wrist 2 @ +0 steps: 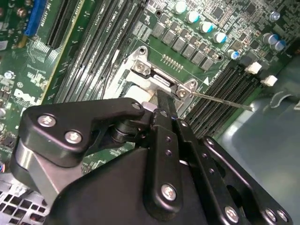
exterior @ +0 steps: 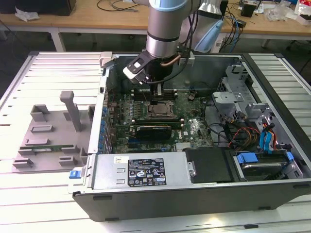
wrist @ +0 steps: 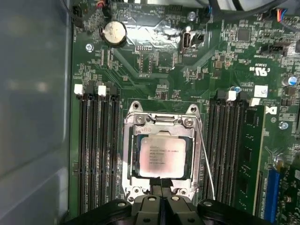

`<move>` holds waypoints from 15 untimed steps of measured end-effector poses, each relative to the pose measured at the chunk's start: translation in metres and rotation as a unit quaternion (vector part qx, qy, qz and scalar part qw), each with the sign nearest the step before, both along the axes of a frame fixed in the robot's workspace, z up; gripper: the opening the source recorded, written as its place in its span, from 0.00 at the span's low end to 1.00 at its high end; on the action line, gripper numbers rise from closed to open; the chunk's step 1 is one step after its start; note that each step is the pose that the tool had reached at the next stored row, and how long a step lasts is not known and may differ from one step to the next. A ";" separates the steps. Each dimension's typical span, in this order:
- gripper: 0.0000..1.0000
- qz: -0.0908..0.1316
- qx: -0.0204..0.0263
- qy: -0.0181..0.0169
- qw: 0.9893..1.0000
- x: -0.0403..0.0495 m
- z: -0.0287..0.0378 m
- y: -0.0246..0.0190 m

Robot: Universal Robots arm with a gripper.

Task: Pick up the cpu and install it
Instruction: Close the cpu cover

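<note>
Cpu [wrist: 160,157] lies inside socket frame [wrist: 159,120] — gripper [wrist: 161,183] at frame's edge, fingers pressed together, seemingly empty; verify chip sits flush.

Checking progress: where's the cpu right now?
In the first wrist view, the cpu lies in the socket, between the two banks of memory slots.

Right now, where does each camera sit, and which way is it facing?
Exterior view: off the arm, raised, looking down into the open computer case; the arm and gripper hang over the motherboard.
First wrist view: on the arm, looking straight down on the cpu lying in the socket frame; the shut gripper shows close to the cpu's edge.
Second wrist view: on the arm, looking aslant past the gripper's black linkage at the socket frame.
Shared: both wrist views show the socket frame and the gripper.
</note>
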State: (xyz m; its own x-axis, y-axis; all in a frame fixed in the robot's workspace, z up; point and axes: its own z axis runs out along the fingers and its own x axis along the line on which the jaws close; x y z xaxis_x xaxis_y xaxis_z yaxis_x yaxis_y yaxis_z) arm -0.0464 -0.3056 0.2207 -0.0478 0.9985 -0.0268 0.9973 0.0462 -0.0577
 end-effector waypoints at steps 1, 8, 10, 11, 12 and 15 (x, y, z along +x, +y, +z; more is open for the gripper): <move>0.11 0.000 0.000 0.000 1.000 0.0000 -0.0022 0.0000; 0.11 0.000 0.000 0.000 1.000 -0.0001 -0.0149 0.0000; 0.11 0.000 0.000 0.000 1.000 -0.0001 -0.0157 -0.0001; 0.11 0.000 0.000 0.000 1.000 -0.0002 -0.0162 -0.0001; 0.11 0.000 0.000 0.000 1.000 -0.0001 -0.0164 -0.0001; 0.11 0.000 0.000 0.000 1.000 0.0017 -0.0164 -0.0001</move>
